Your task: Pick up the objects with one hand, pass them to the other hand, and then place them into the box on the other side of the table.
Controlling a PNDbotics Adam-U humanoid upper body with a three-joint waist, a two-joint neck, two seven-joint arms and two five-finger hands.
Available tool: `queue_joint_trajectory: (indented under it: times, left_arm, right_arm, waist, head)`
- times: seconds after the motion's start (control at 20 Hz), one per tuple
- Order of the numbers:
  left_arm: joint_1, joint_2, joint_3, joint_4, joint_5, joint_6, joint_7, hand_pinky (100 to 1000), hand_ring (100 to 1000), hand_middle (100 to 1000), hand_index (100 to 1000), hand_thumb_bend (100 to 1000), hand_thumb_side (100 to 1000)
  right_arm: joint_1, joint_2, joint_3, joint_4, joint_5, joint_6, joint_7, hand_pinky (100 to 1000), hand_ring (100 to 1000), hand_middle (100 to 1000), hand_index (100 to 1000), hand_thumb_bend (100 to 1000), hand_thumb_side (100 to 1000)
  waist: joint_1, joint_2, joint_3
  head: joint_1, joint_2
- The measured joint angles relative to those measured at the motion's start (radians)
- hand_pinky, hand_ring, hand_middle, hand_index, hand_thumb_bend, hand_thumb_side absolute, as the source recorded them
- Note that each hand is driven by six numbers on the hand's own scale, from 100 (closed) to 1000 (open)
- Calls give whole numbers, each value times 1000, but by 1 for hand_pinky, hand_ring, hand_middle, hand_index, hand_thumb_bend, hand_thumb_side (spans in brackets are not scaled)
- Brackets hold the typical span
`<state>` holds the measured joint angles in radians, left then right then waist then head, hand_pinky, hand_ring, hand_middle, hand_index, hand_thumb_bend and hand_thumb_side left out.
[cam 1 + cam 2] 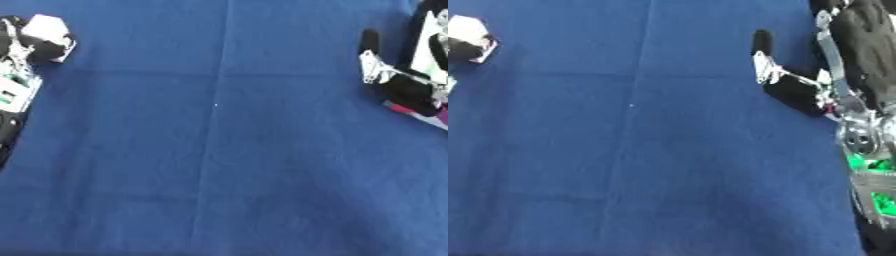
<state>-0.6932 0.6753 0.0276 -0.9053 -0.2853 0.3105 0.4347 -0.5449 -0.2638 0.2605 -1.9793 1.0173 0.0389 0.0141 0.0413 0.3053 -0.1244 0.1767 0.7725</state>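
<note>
A white angular object (pixel 48 26) sits at the top left, with the dark fingers of my left hand (pixel 24 47) curled round it above the blue cloth. My right hand (pixel 798 92) comes in at the top right, one dark finger (pixel 761 41) sticking out toward the far side. In the left eye view a red strip (pixel 401 108) and a magenta patch (pixel 442 117) show just under that hand at the frame's edge, beside a white surface (pixel 429 45). What these are I cannot make out. No box shows plainly in either view.
A blue cloth (pixel 219 150) covers the table, with a crease running down its middle. My right forearm (pixel 868 165), with silver parts and green lights, lies along the right edge.
</note>
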Motion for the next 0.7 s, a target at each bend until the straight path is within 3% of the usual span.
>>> queue_joint_trajectory:
  times: [0.2, 0.4, 0.7]
  left_arm:
    - [40, -9, 1, -86, 17, -7, 29, 453, 289, 274, 477, 355, 227]
    - [113, -28, 0, -245, 40, -11, 42, 454, 294, 273, 473, 365, 237]
    - [228, -101, -15, -572, 47, -11, 22, 458, 304, 280, 472, 376, 227]
  right_arm:
    - [9, -17, 0, 0, 1, -5, 4, 680, 889, 807, 972, 100, 293]
    - [22, -39, -1, 0, 2, -11, 2, 682, 882, 810, 967, 100, 308]
    - [49, -76, -3, 0, -24, -31, -14, 688, 874, 818, 961, 100, 308]
  waist:
    - [0, -11, 13]
    - [0, -63, 29]
    - [0, -136, 69]
  head:
    - [-44, 0]
    - [-97, 0]
    - [-180, 0]
